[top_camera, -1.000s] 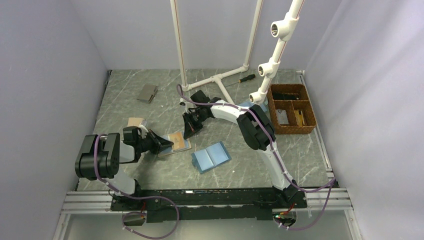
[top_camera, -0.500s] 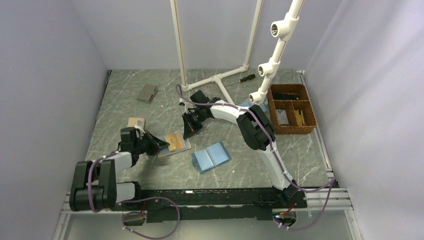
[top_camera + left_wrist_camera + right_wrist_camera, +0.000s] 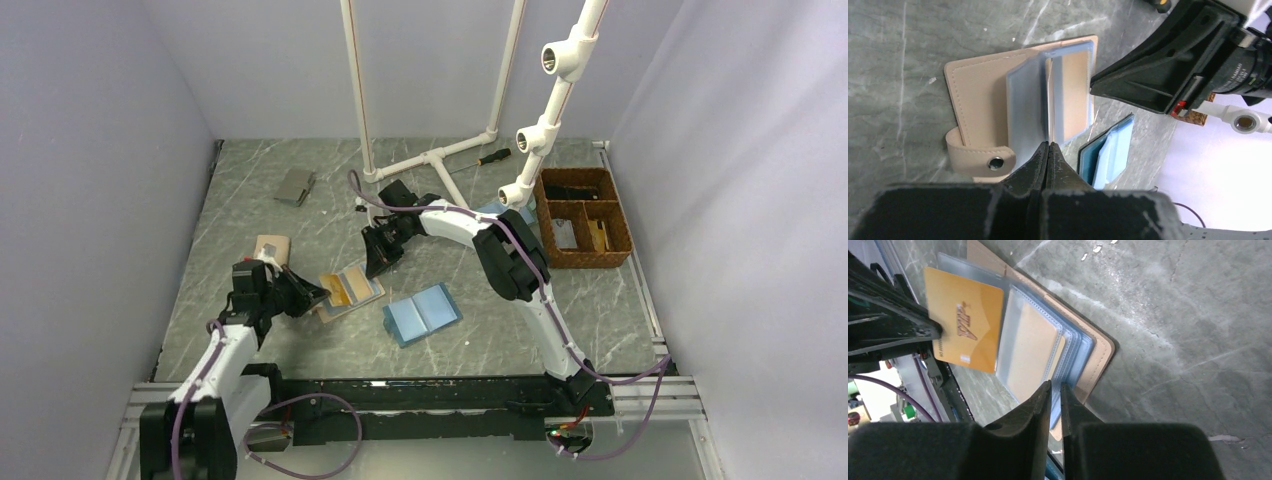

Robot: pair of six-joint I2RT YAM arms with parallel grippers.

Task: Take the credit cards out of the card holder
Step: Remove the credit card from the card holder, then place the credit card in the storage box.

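The tan card holder (image 3: 364, 282) lies open on the table, its clear sleeves fanned out (image 3: 1033, 350) over the tan cover (image 3: 973, 95). A gold credit card (image 3: 334, 289) sticks out of the holder's left side, mostly free of the sleeves (image 3: 965, 325). My left gripper (image 3: 312, 295) is shut on that card's outer edge (image 3: 1048, 145). My right gripper (image 3: 377, 265) is low at the holder's far edge (image 3: 1055, 387), its jaws a narrow slit apart with that edge still between them.
A light-blue bifold (image 3: 422, 313) lies open just right of the holder. A small tan piece (image 3: 271, 246) and a grey wallet (image 3: 295, 186) lie further back left. The white pipe frame (image 3: 440, 158), a screwdriver (image 3: 492, 157) and a wicker basket (image 3: 583, 215) stand at the back right.
My left arm has drawn back toward the near left, pulling the gold card out of the holder. The right jaws have parted slightly.
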